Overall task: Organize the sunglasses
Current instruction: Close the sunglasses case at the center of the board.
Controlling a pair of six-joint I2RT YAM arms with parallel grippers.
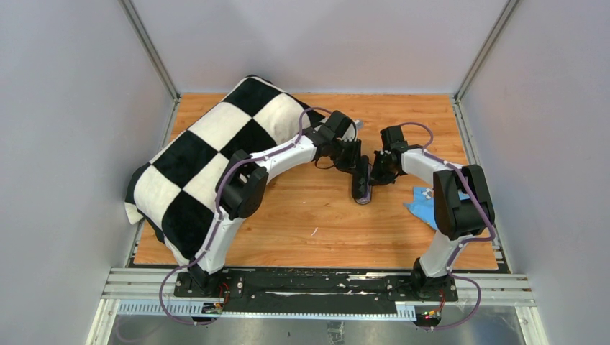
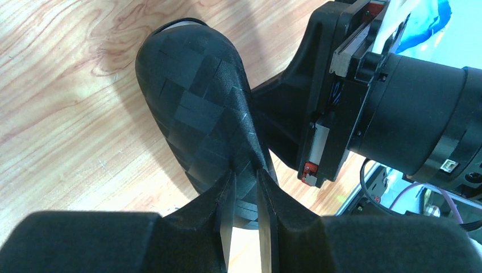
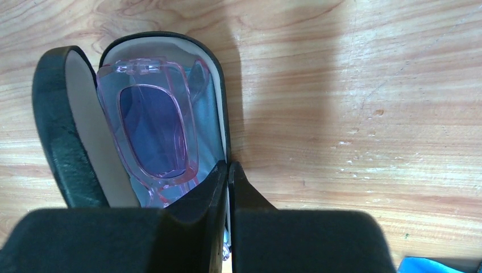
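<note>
The sunglasses (image 3: 150,128), translucent pink with purple lenses, lie folded inside the open dark glasses case (image 3: 57,131), on a bluish layer over its tan lining. The case (image 1: 361,188) sits mid-table between both arms. My right gripper (image 3: 228,166) is shut on the case's right rim, its fingers pressed together over the thin wall. My left gripper (image 2: 246,176) pinches the edge of the case's dark woven shell (image 2: 193,85) from the other side, with only a narrow gap between its fingers. From above, the left gripper (image 1: 357,167) and right gripper (image 1: 379,172) meet over the case.
A black-and-white checkered blanket (image 1: 216,151) covers the left and back-left of the wooden table. A light blue cloth (image 1: 419,205) lies on the table beside the right arm. Grey walls close in the sides and back.
</note>
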